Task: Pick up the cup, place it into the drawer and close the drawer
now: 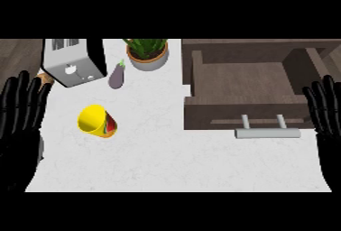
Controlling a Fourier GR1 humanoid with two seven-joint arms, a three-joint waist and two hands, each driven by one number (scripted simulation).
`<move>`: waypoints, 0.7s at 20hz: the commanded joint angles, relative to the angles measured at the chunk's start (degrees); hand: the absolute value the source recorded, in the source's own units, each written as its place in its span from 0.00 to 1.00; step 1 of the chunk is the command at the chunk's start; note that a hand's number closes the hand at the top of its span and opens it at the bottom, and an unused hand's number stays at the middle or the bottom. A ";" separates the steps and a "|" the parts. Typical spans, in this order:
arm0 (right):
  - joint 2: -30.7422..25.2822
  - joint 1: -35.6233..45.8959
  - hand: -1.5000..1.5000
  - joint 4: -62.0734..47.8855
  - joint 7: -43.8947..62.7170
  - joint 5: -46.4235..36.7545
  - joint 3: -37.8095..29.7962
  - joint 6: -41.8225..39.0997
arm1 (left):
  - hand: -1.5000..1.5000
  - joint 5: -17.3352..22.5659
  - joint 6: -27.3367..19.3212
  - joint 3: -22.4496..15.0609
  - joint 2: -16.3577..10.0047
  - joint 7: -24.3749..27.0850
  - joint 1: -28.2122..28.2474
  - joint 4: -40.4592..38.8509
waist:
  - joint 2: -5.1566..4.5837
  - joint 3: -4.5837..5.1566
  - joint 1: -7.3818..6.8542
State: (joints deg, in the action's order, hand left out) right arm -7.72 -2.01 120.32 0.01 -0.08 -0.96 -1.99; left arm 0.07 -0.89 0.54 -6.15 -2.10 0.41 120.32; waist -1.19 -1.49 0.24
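left of centre the cup (pixel 97 120) lay untouched on the worktop (pixel 166 158), the drawer (pixel 240 80) open at upper right, left hand (pixel 20 122) and right hand (pixel 325 115) straight-fingered, holding nothing.

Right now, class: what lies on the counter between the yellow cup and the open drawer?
Nothing. In the head view, only bare white counter separates the yellow cup from the open drawer.
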 commanded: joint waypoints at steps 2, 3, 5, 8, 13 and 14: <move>1.27 1.37 0.00 -2.06 -1.23 0.18 0.27 0.44 | 0.00 10.16 11.13 2.14 -5.53 3.29 -3.43 -5.43 | 0.99 1.54 0.10; 1.22 3.67 0.00 -0.38 1.15 -0.02 0.46 1.24 | 0.00 14.90 15.00 3.17 -7.43 3.29 -5.14 -5.67 | 0.97 1.63 0.14; 1.77 3.45 0.00 0.01 -0.58 0.57 1.04 0.79 | 0.00 21.80 23.11 0.48 -9.29 4.23 -5.14 -5.04 | 1.04 1.72 0.41; 0.16 3.41 0.00 -2.98 3.09 2.33 3.69 -3.11 | 0.00 32.51 26.84 3.00 -10.43 -1.54 -4.43 -15.62 | 0.18 1.75 0.49; -0.97 5.28 0.00 -6.81 3.53 4.23 1.89 -4.81 | 0.00 44.56 38.98 10.29 -18.84 -2.11 -9.62 -30.61 | 0.81 1.55 0.24; -1.80 5.89 0.00 -5.71 5.89 5.63 0.95 -5.38 | 0.00 45.48 38.70 10.79 -19.81 -3.83 -12.65 -33.58 | 0.93 1.53 0.40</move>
State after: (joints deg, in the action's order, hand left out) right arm -8.56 2.75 116.05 4.16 3.48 1.08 -5.83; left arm 38.24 31.70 7.92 -21.33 -3.76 -7.78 96.73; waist -0.52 0.08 0.62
